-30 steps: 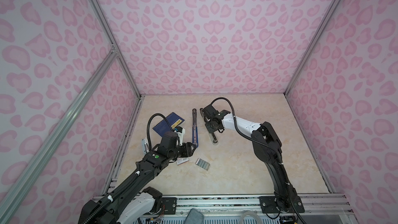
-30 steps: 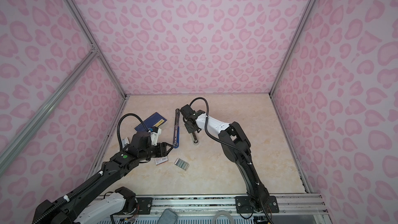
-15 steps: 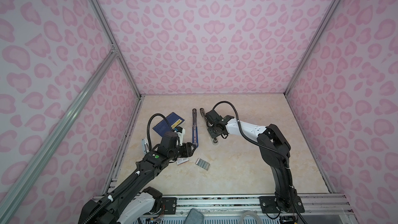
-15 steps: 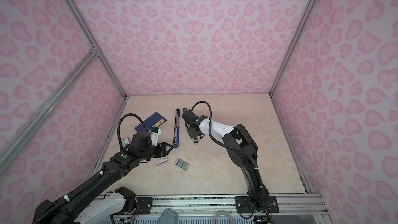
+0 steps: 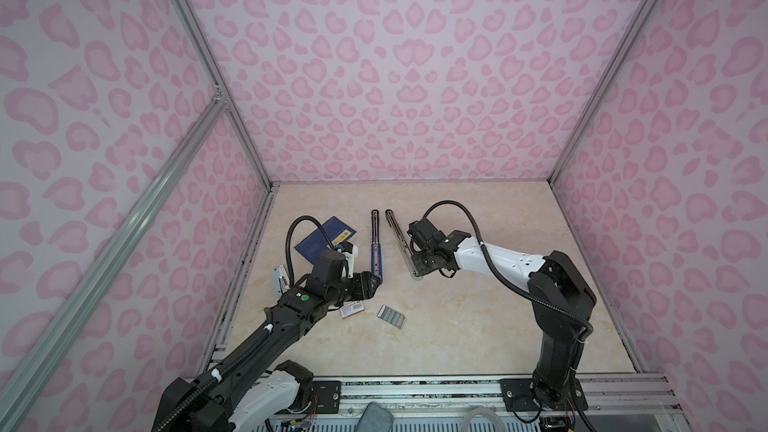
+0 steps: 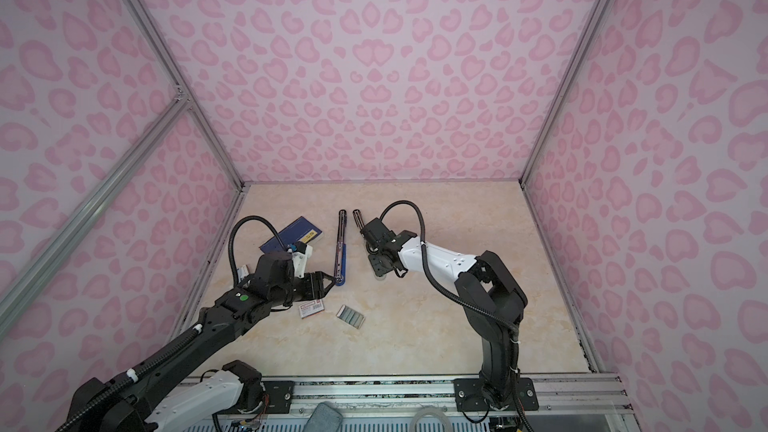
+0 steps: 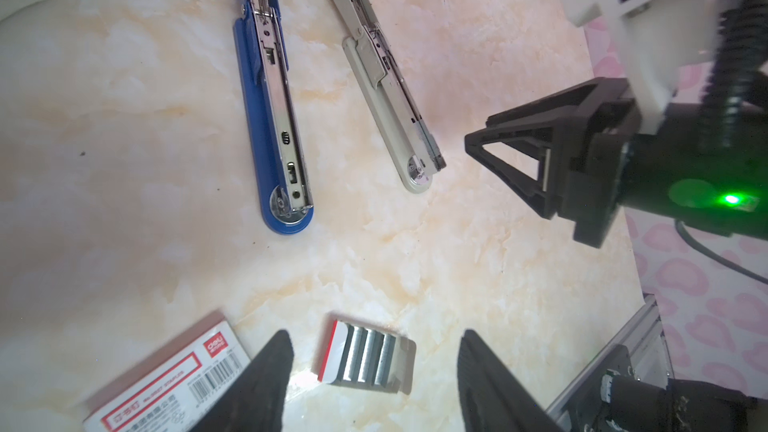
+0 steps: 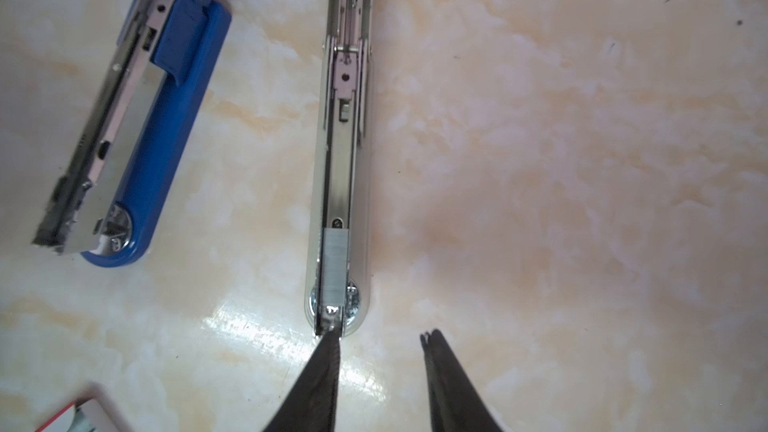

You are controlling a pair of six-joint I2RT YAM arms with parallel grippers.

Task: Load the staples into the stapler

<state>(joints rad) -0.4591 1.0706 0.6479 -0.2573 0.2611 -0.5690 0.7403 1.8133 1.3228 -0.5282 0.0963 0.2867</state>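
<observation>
A blue stapler [image 5: 376,243] [image 8: 137,130] and a grey stapler [image 6: 357,218] [image 8: 343,160] lie folded open, side by side. A silvery strip of staples [image 8: 334,261] sits in the grey stapler's channel at its front end. My right gripper [image 8: 380,333] [image 5: 417,272] is open, with its fingertips above and clear of that end. The white tray of staples [image 7: 368,357] [image 5: 390,316] lies in front, beside its red-labelled sleeve [image 7: 166,380] [image 5: 352,309]. High above the table, near the blue stapler's front end, my left gripper [image 7: 374,332] [image 5: 370,283] is open and holds nothing.
A dark blue booklet [image 5: 322,238] lies at the back left beside the left arm. A small white object [image 5: 280,278] sits by the left wall. Pink walls close in three sides, with an aluminium rail [image 5: 415,388] along the front.
My right gripper has drawn back along the grey stapler to its front end and its jaws have parted. The left jaws have opened wider. The left arm has stayed put.
</observation>
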